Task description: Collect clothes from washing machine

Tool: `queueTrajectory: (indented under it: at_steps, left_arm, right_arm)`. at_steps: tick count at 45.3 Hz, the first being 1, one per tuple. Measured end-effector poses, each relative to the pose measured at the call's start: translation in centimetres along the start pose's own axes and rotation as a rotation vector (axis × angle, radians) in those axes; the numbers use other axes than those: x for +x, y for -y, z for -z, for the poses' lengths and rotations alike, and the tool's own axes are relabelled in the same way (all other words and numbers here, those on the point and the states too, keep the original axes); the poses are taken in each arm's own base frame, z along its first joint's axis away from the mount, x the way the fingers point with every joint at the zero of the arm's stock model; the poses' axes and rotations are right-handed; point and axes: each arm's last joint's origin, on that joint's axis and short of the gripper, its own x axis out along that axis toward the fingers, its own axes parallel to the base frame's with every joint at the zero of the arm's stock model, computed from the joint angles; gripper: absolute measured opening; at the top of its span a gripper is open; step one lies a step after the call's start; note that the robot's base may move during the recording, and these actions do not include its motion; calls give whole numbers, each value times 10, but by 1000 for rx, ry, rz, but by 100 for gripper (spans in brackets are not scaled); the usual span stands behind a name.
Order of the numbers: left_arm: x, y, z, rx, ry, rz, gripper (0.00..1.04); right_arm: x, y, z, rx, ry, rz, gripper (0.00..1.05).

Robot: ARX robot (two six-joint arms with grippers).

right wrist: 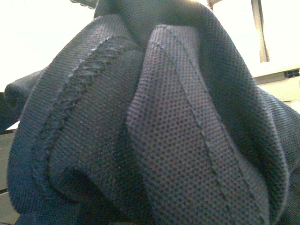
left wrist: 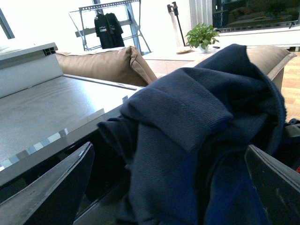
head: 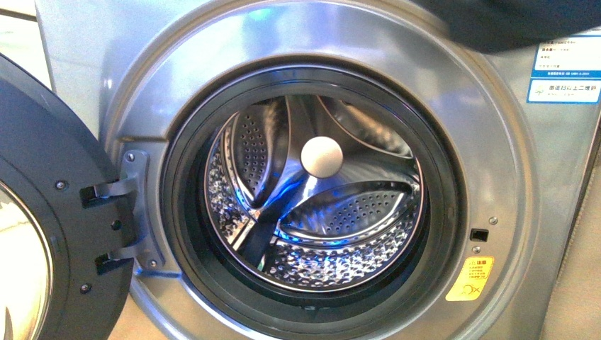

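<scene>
The grey washing machine (head: 496, 177) fills the front view, its round door (head: 42, 234) swung open at the left. The perforated steel drum (head: 319, 241) holds no fabric; the white disc at its back is its hub cap. A corner of the dark navy clothes (head: 510, 25) hangs at the top right, above the drum's mouth. In the left wrist view the clothes (left wrist: 197, 140) are bunched over the machine's top panel (left wrist: 42, 122), between the spread fingers (left wrist: 56, 187) of my open left gripper (left wrist: 173, 187). In the right wrist view the clothes (right wrist: 154, 126) fill the frame; my right gripper is shut on them, its fingers hidden.
A yellow sticker (head: 469, 278) and a door latch slot (head: 479, 234) sit right of the drum mouth, white labels (head: 565, 67) at the top right. Behind the machine are a tan sofa (left wrist: 112, 65), a clothes rack (left wrist: 110, 23) and a potted plant (left wrist: 201, 35).
</scene>
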Motion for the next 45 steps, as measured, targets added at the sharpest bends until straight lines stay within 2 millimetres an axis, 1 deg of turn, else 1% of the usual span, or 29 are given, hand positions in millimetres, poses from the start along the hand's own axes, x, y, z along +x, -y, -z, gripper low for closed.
queueTrajectory:
  at_steps: [4,13,15,17,20,24,25,29,31,32,33,36,38,40,45]
  left_arm:
    - [0,0,0,0,0,0,98]
    - [0,0,0,0,0,0,98]
    - [0,0,0,0,0,0,98]
    - [0,0,0,0,0,0,98]
    - [0,0,0,0,0,0,98]
    - [0,0,0,0,0,0,98]
    - [0,0,0,0,0,0,98]
    - [0,0,0,0,0,0,98]
    - [0,0,0,0,0,0,98]
    - [0,0,0,0,0,0,98]
    - [0,0,0,0,0,0,98]
    - [0,0,0,0,0,0,98]
    - [0,0,0,0,0,0,98]
    - [0,0,0,0,0,0,98]
    - [0,0,0,0,0,0,98]
  right_arm:
    - [-20,12,-14,-33,16,34,12]
    - [-54,29,-40,-89,21,131,12]
    - [-68,35,-45,-110,-10,193,12]
    - [-81,40,-45,-131,-46,235,12]
    - [-95,47,-43,-147,-83,268,12]
    - [-119,61,-37,-166,-138,330,12]
    - [-128,67,-34,-168,-155,361,12]
    - [-152,86,-28,-160,-198,442,12]
    - [-172,100,-22,-146,-224,511,12]
    - [-178,105,-20,-140,-231,533,12]
    - [-182,107,-19,-136,-234,546,12]
    - [-202,118,-12,-113,-256,605,12]
    - [-212,123,-9,-97,-265,635,12]
    - [-232,132,-2,-57,-283,691,12]
    - [-259,140,14,29,-314,772,12]
